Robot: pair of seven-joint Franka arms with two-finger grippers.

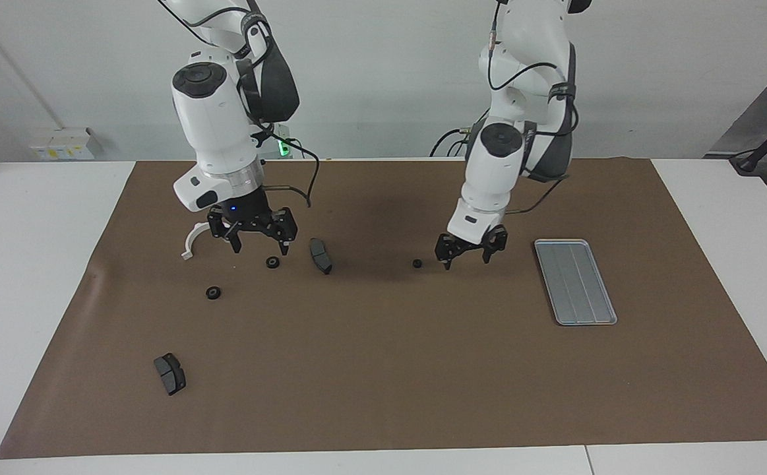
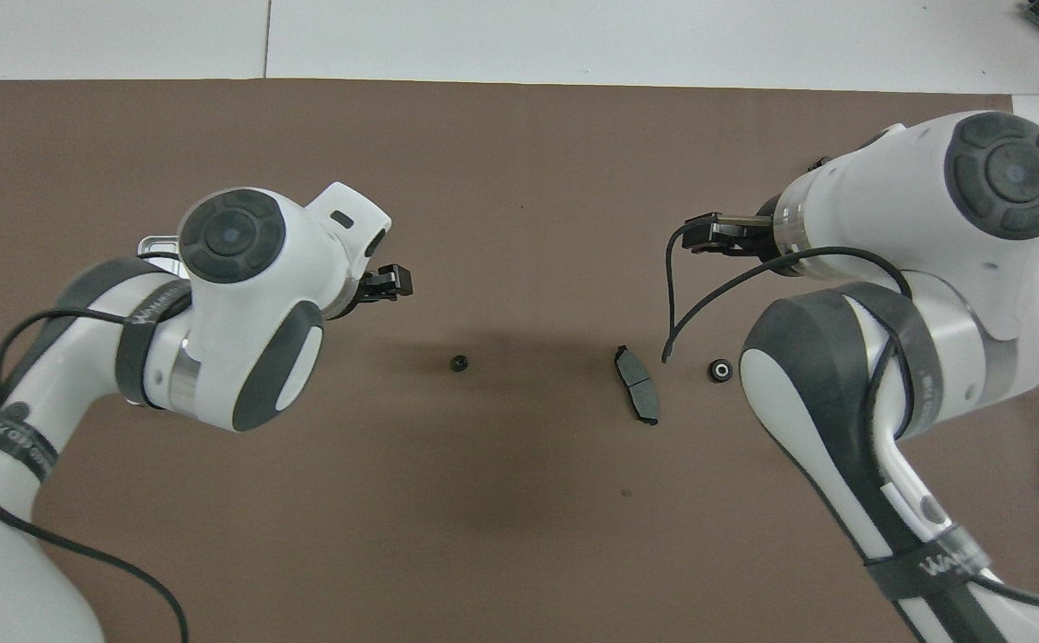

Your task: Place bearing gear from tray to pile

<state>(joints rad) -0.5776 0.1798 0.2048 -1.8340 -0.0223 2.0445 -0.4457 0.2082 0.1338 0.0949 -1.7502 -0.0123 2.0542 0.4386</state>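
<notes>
Two black ring-shaped bearing gears lie on the brown mat among the pile's parts: a white curved bracket and two dark brake pads. My right gripper hangs open well above the nearer gear, touching nothing. A third small black gear sits alone on the mat between pile and tray. My left gripper stands open beside it, holding nothing. The grey-blue tray holds nothing visible. In the overhead view the left arm covers most of the tray.
The brown mat covers most of the white table. Both arms stand raised over the half of the mat nearer the robots. A cable loop hangs from the right wrist. A small white box sits by the wall.
</notes>
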